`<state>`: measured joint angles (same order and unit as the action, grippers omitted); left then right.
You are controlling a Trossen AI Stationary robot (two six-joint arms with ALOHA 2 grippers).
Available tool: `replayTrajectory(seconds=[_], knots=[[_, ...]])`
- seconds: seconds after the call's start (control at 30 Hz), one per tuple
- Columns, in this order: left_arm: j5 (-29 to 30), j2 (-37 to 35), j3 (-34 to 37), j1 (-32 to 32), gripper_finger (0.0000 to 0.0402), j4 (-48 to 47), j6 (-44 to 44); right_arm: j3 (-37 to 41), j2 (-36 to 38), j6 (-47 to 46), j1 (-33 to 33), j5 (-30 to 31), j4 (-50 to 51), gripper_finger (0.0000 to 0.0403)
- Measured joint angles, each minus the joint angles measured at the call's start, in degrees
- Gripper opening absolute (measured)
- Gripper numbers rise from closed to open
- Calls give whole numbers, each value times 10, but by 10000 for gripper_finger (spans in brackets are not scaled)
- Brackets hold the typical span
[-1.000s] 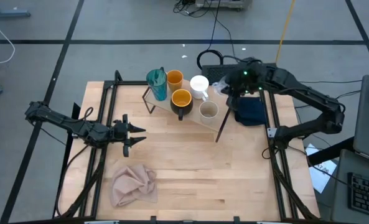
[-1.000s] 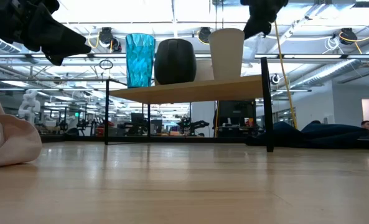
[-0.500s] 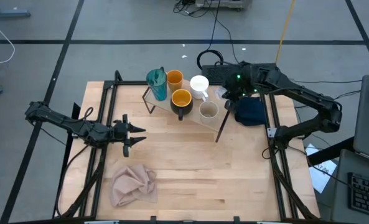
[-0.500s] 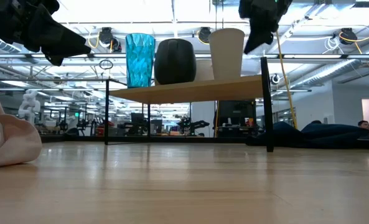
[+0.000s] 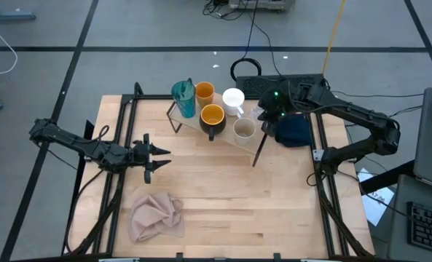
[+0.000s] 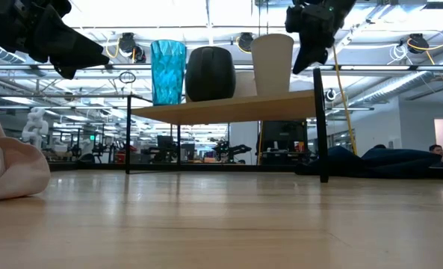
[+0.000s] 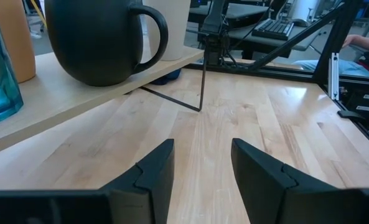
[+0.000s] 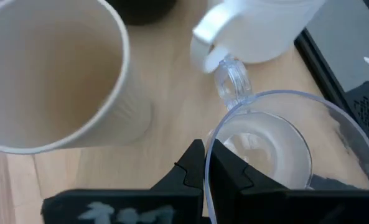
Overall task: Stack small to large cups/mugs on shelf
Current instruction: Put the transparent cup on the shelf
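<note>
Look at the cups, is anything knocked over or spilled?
No. The teal tumbler, orange cup, black mug, white mug and beige cup stand upright on the shelf. The right gripper pinches the clear glass by its rim.

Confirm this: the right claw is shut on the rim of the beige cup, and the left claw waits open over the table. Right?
Not quite. The right claw is shut on the rim of the clear glass, as the right wrist view shows; the beige cup stands free beside it. The left claw does wait open.

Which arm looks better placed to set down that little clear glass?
Right. Its gripper is shut on the glass rim, over the shelf end by the beige cup. The left gripper hangs open, away from the shelf.
</note>
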<state>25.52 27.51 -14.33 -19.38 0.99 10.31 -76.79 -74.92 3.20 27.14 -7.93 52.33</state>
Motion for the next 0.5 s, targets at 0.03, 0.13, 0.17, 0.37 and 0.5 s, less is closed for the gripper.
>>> replayTrajectory(seconds=[0.03,0.13,0.17,0.37,0.5], knots=[[0,0,0,0,159,0,0,0,0,1,0,-1,-2,0],[0,0,0,0,159,0,0,0,0,3,0,-7,-5,0],[0,0,0,0,159,0,0,0,0,3,0,-13,-6,0],[0,0,0,0,159,0,0,0,0,3,0,-14,-7,0],[0,0,0,0,159,-6,0,0,0,3,0,-14,-6,0]])
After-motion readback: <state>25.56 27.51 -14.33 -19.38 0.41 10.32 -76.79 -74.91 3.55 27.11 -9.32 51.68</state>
